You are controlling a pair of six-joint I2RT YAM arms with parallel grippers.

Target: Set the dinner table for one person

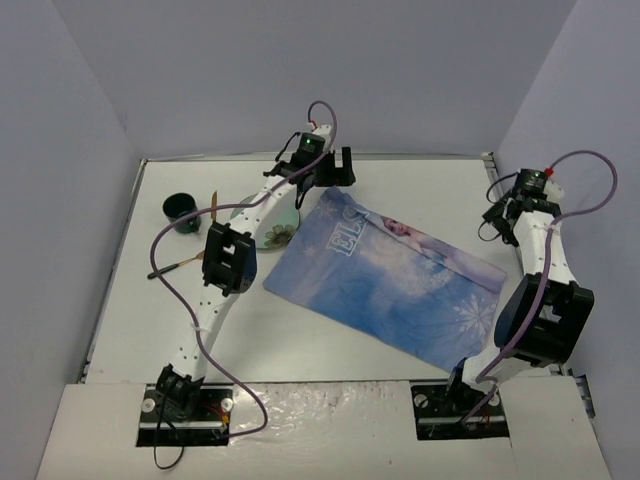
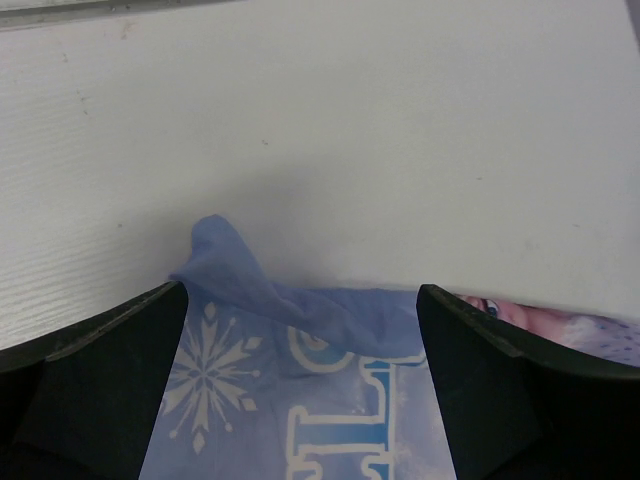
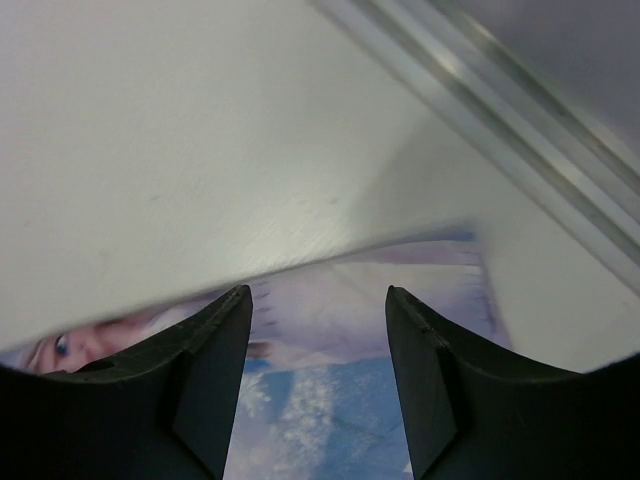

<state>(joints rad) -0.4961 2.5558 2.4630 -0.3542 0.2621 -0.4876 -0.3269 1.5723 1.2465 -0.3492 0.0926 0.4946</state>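
The dinner table (image 1: pixel 420 190) is a white top with a blue printed cloth placemat (image 1: pixel 390 280) lying askew on it. My left gripper (image 1: pixel 328 172) hovers at the mat's far left corner. In the left wrist view that gripper (image 2: pixel 300 290) stands wide open, and the rumpled corner of the placemat (image 2: pixel 250 290) rises between the fingers, touching neither. My right gripper (image 1: pixel 497 215) is at the mat's far right end. In the right wrist view it (image 3: pixel 318 292) is open above the placemat (image 3: pixel 330 400) and holds nothing.
A black cup (image 1: pixel 180 208) stands at the far left. A flower-patterned plate (image 1: pixel 272 232) lies partly under the left arm and the mat's edge. Two wooden-handled utensils (image 1: pixel 215 203) (image 1: pixel 172 266) lie near it. The table's metal rim (image 3: pixel 500 100) runs close to the right gripper.
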